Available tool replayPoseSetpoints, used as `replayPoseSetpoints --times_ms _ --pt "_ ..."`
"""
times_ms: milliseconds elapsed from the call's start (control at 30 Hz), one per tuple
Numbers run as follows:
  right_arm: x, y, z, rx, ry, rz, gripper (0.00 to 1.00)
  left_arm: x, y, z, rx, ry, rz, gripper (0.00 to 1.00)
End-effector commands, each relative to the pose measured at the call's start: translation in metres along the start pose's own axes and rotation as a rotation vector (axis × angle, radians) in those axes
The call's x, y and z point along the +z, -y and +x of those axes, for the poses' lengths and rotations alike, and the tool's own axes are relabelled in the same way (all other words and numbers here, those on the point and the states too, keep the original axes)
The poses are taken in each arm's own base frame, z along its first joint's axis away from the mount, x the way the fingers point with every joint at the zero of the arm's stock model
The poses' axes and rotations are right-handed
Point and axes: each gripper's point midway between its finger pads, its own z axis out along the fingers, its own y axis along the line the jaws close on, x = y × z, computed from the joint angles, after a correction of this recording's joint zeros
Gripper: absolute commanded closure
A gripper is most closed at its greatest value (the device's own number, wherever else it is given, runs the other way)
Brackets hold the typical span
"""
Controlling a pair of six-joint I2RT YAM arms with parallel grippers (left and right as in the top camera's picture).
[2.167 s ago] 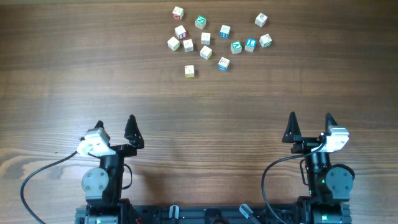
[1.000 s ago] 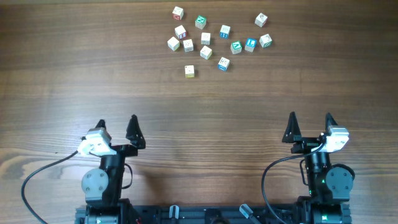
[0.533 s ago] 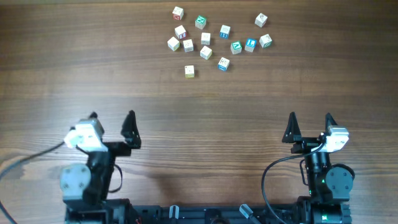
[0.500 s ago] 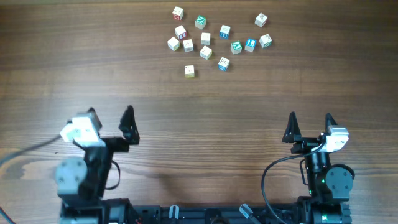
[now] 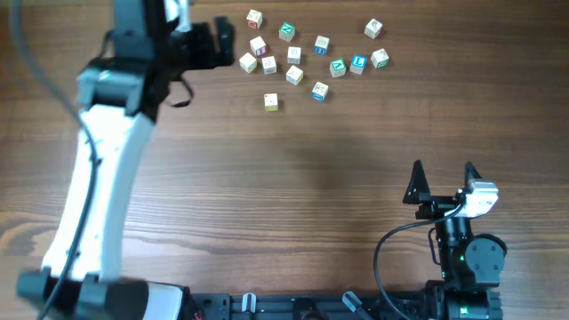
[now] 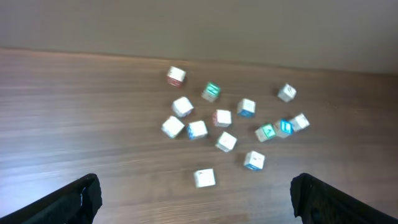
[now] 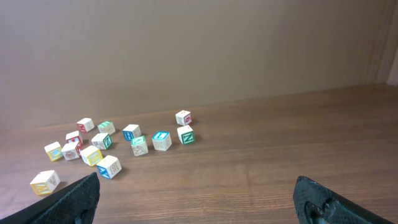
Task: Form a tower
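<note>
Zero stacked: small pale wooden letter cubes [image 5: 294, 55] all loose on wooden table [image 5: 356, 160]. Both wide open, empty: left pincer [image 5: 227, 43] beside cubes, right pincer [image 5: 444, 169] well apart.

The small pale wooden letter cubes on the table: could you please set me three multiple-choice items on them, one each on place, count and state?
1. Where in the overhead view do the small pale wooden letter cubes lie on the brown wooden table?
A. near the top edge
B. in the middle
C. along the bottom edge

2. How many cubes are there?
A. eight
B. fourteen
C. twenty

3. How do the cubes stand?
A. in one tall stack
B. in two stacks
C. all singly, none stacked

Key:
1 A, the cluster sits close to the top edge.
2 B, fourteen can be counted in both the overhead and left wrist views.
3 C, the right wrist view shows every cube resting on the table itself.
</note>
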Motion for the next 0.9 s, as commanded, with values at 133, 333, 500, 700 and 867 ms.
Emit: replayPoseSetpoints --times_ms 133,333,500,700,867 --pt "0.0 -0.001 -0.001 -0.005 0.006 -0.005 0.0 0.11 0.028 0.076 0.039 -0.28 0.066 0.0" --pt "0.0 -0.001 -0.001 -0.005 0.006 -0.005 0.0 0.182 0.033 0.145 -0.051 -0.452 0.046 0.0" --pt "0.0 -0.001 -0.001 -0.005 0.006 -0.005 0.0 0.213 0.009 0.18 -0.163 -0.51 -0.085 0.0" --pt "0.0 -0.001 -0.001 -0.005 0.006 -0.005 0.0 0.233 0.003 0.201 -0.155 -0.532 -0.121 0.0" --pt "0.0 -0.001 -0.001 -0.005 0.006 -0.005 0.0 0.244 0.0 0.214 -0.143 -0.547 -0.14 0.17"
